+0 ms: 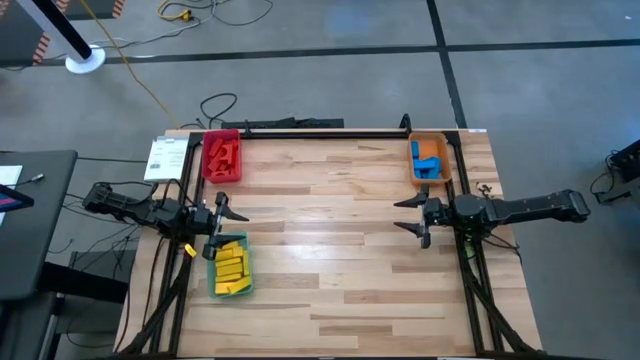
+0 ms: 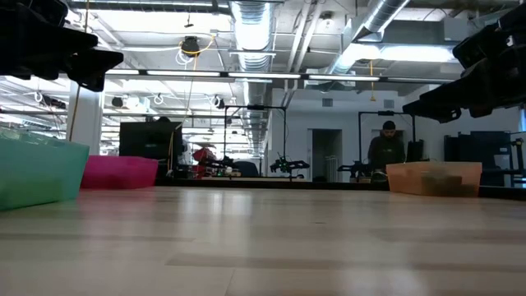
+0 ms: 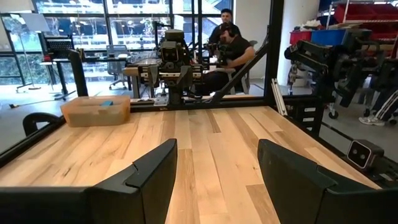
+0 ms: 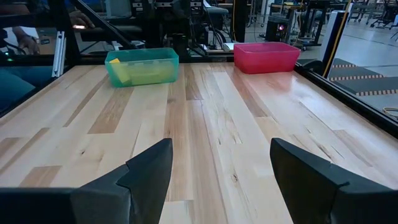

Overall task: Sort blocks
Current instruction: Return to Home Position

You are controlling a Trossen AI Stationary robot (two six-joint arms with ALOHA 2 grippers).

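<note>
- Left gripper (image 1: 228,216) sits at your left edge of the worktop (image 1: 330,250), between the red tray (image 1: 206,160) and the green tray (image 1: 211,270), just off the green one's near end.
- Its fingers are spread wide w/ nothing between them. The left wrist view confirms it: left gripper (image 3: 217,168) shows only bare wood in the gap.
- Right gripper (image 1: 402,216) is over on the opposite side, just below the orange tray (image 1: 430,136) in the high view and pointing in toward the ctr.
- It's spread wide and empty too. In the right wrist view, right gripper (image 4: 221,168) frames nothing but planks.
- Low view has both arms up off the surface, neither touching it.
- Red blocks (image 1: 222,154) are piled in the red tray.
- Yellow blocks (image 1: 232,265) are stacked in the green tray, and you can see them through its wall (image 4: 127,71).
- Blue blocks (image 1: 428,160) are in the orange tray. One blue bit shows over the rim (image 3: 107,103).
- The wood between the two grippers shows only bare planks.
- A printed sheet (image 1: 168,157) lies at the corner by the red tray.
- A person (image 3: 233,46) is seated beyond the far end, well off the worktop.
</note>
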